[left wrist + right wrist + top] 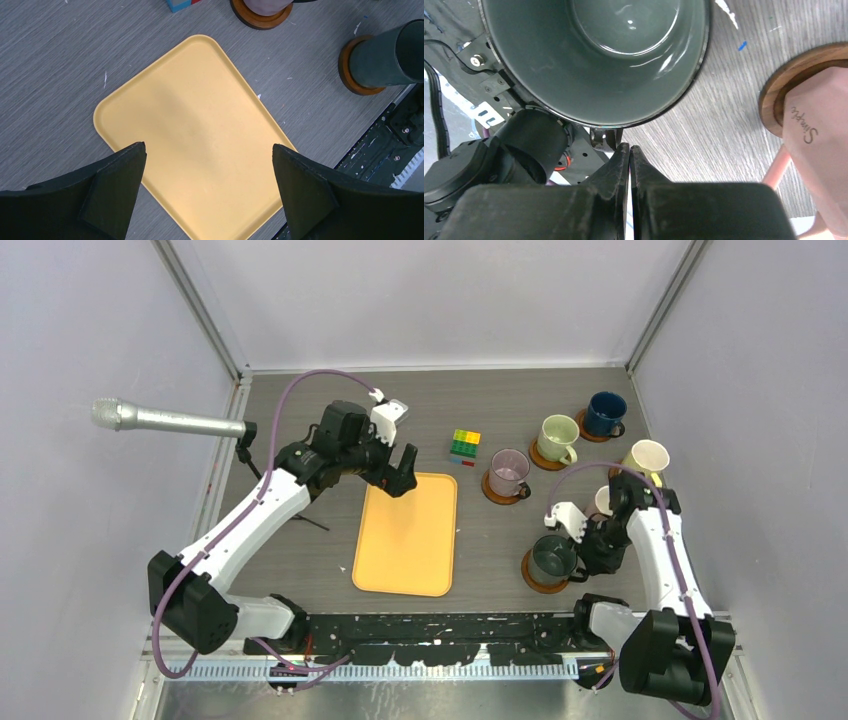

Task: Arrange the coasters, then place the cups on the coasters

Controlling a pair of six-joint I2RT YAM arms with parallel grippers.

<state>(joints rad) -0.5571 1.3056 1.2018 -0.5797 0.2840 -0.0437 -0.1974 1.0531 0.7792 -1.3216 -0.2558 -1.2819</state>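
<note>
The dark green cup [550, 556] is the one to watch. It stands upright, mouth up, on a brown coaster [540, 585] to the right of the yellow tray [405, 535], on the near side. Its handle [605, 139] points away from the tray, straight at the right arm's jaws.

Those jaws are squeezed shut, with only a thin line between them. The handle sits right at their tips. I cannot tell if they pinch it or only touch it. The right arm is much nearer to this cup than the left arm.

The left arm's jaws are wide open and hold nothing. They hang over the far end of the tray, well apart from every cup.

I think this cup is already down on its coaster. So the next move likely needs the right jaws to let go and back off, away from the tray.

There is not much room that way. The pink cup [819, 140] stands on its own coaster [774, 100] just beside, on the side away from the tray. A bump could knock it.

The counter [500, 530] is flat, grey and wood-grained. The coaster has a raised rim, which should help keep the cup from sliding.
</note>
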